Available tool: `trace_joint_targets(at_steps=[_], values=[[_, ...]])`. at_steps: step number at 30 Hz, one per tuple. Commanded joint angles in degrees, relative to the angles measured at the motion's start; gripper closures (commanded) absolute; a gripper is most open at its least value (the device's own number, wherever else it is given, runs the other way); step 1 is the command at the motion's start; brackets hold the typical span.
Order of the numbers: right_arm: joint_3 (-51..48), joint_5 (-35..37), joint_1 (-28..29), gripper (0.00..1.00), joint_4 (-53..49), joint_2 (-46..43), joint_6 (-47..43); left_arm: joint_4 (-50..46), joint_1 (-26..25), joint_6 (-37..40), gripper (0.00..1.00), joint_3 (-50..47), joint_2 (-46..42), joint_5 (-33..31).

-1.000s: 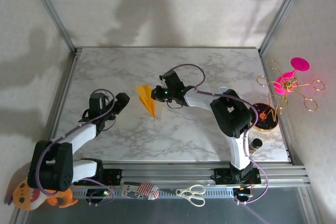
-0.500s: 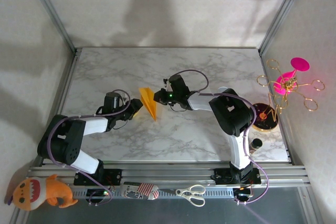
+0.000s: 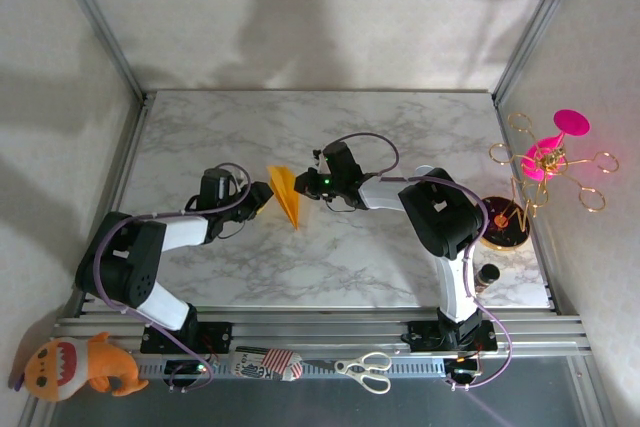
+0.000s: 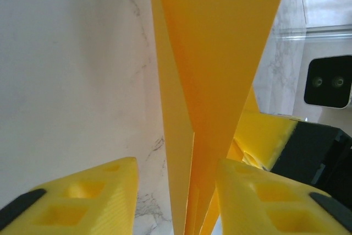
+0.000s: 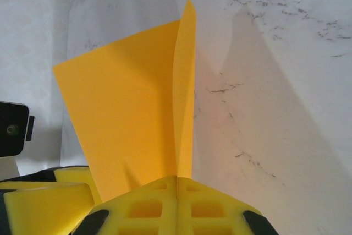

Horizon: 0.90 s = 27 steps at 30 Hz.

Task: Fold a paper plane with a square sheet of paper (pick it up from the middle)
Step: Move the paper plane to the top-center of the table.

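Observation:
The paper plane point(image 3: 286, 194), a slim orange-yellow dart, stands on edge in the middle of the marble table point(image 3: 340, 257). My right gripper point(image 3: 306, 184) holds it from the right. In the right wrist view its yellow fingers point(image 5: 209, 205) are pressed together on the plane's point(image 5: 126, 119) lower fold. My left gripper point(image 3: 259, 197) comes in from the left and is open. In the left wrist view its gripper point(image 4: 176, 205) has the folded layers of the plane point(image 4: 214, 81) in the gap between the two fingers point(image 4: 82, 196). The flat square sheet is out of view.
A gold wire stand with a pink disc point(image 3: 548, 159) and a round dark base point(image 3: 505, 223) sit at the right edge, with a small dark bottle point(image 3: 487, 275) nearby. Scissors point(image 3: 365, 369), a striped item point(image 3: 266, 363) and a plush toy point(image 3: 82, 367) lie along the front rail.
My left gripper has moved right toward the plane and now has it between its open fingers. The right gripper and plane shifted slightly right and have since held still.

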Motion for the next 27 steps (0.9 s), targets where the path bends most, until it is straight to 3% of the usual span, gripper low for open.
trace_joint_targets(at_steps=[1,17,24,27], values=[[-0.22,-1.69,-0.08,0.99,0.33,0.86,-0.28,-0.94,-0.36,1.32,0.64,2.65,1.44,-0.7],[-0.39,-2.2,-0.16,0.99,-0.09,0.56,-0.81,-3.45,-0.7,0.46,0.82,7.32,7.6,-2.03],[1.44,0.83,-0.68,0.83,-6.01,1.36,-5.06,-5.24,-0.77,1.88,0.99,8.78,8.97,-2.3],[4.05,1.25,-0.82,0.8,-10.21,3.11,-8.0,-6.29,-0.82,2.91,1.0,9.43,9.44,-2.04]])
